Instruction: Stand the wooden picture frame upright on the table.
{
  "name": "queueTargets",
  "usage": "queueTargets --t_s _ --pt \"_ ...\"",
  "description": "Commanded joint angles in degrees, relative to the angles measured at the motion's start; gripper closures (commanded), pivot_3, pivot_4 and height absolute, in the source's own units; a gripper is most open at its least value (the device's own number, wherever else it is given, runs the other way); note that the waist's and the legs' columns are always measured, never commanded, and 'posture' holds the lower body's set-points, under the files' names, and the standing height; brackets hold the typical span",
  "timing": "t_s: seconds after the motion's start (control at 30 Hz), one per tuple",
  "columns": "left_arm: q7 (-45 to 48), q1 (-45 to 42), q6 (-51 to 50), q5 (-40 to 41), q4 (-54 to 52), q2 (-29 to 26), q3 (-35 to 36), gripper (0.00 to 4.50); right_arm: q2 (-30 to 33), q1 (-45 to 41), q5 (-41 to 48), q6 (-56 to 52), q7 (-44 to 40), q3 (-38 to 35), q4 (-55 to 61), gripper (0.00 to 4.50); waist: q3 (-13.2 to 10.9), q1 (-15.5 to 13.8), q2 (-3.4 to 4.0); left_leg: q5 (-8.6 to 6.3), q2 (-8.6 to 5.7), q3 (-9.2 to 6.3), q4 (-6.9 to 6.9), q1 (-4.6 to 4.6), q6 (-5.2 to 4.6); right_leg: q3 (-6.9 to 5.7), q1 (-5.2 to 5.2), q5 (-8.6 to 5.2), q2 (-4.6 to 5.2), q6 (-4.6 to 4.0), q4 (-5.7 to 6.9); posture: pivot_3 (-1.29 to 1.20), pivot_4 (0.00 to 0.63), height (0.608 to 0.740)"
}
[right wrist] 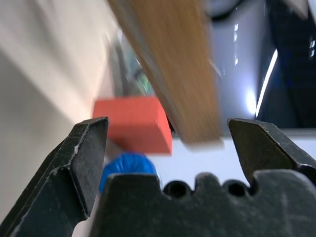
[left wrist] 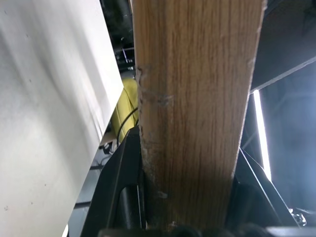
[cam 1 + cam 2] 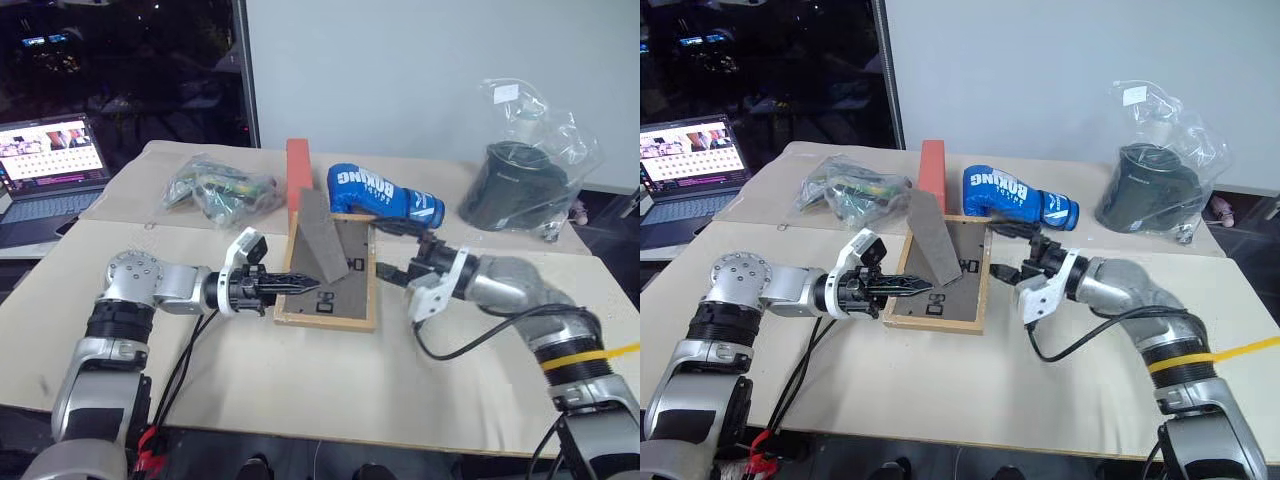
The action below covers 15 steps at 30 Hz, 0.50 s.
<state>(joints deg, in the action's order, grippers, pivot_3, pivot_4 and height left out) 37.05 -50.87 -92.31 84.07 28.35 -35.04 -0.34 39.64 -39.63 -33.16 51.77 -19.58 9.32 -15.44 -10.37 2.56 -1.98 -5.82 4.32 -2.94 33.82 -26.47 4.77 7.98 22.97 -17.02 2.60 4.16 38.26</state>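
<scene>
Picture frame [image 3: 335, 275] tilted back-side up near the middle of the surface [image 3: 300, 380], easel leg swung out, not yet standing. Left tool [image 3: 300, 285] clamped on its edge; right tool [image 3: 392, 273] spread wide beside it, empty.

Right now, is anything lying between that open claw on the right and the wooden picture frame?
No. In the left eye view, only bare table separates the right gripper from the wooden picture frame.

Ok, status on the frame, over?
Left gripper clamped on wooden picture frame, tilted, back up. Right gripper open beside it. Red block close behind.
</scene>
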Motion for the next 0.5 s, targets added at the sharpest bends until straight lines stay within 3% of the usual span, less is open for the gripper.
queueTargets --t_s 0.03,0.1,0.2,0.3,0.43,0.5 --pt "3.0 -0.6 -0.2 -1.2 -4.2 0.3 1.9 3.34 -0.8 -1.3 -3.1 2.6 7.6 -1.5 0.5 0.02 0.0 0.0 0.00 0.01 0.00 -0.01 0.01 0.01 0.00 0.00 -0.03 0.00 0.00 0.00 0.01 0.00 0.150 0.714" --pt "3.9 0.0 -0.2 -2.5 -5.9 0.1 2.2 3.34 -0.8 -1.5 -3.4 3.0 8.8 -1.0 0.0 0.02 0.0 0.1 0.00 0.02 0.00 -0.02 0.01 0.01 0.01 0.00 -0.02 0.00 0.00 -0.01 0.05 0.00 0.150 0.714" --pt "5.1 0.8 -0.2 -4.9 -8.1 -0.2 2.1 3.34 -0.7 -1.7 -3.5 3.7 10.3 -0.6 -0.6 0.71 0.0 0.1 0.00 0.03 0.00 -0.02 0.02 0.02 0.01 0.00 -0.03 0.01 0.00 -0.01 0.08 0.00 0.150 0.714" --pt "6.4 0.7 -0.2 -6.9 -7.6 0.0 2.9 3.34 -1.0 -1.9 -2.7 3.2 10.2 0.0 -1.3 1.80 0.0 0.1 0.00 0.03 0.00 -0.02 0.02 0.04 0.01 0.00 -0.05 0.01 0.00 -0.02 0.11 0.00 0.150 0.714" --pt "8.2 0.7 0.3 -9.2 -8.3 0.0 3.9 3.34 -0.9 -1.7 -2.3 3.3 10.7 0.2 -1.2 2.93 0.0 0.1 -0.01 0.06 0.00 -0.03 0.05 0.05 0.00 0.00 -0.04 0.01 0.00 -0.01 0.19 0.00 0.150 0.714" --pt "9.3 1.1 1.3 -10.4 -9.6 -0.2 3.8 3.34 -0.8 -1.5 -1.9 3.5 10.7 0.2 -1.1 2.96 0.0 0.1 -0.01 0.06 0.00 -0.03 0.05 0.05 0.00 0.00 -0.04 0.01 -0.01 -0.01 0.19 0.00 0.150 0.714"
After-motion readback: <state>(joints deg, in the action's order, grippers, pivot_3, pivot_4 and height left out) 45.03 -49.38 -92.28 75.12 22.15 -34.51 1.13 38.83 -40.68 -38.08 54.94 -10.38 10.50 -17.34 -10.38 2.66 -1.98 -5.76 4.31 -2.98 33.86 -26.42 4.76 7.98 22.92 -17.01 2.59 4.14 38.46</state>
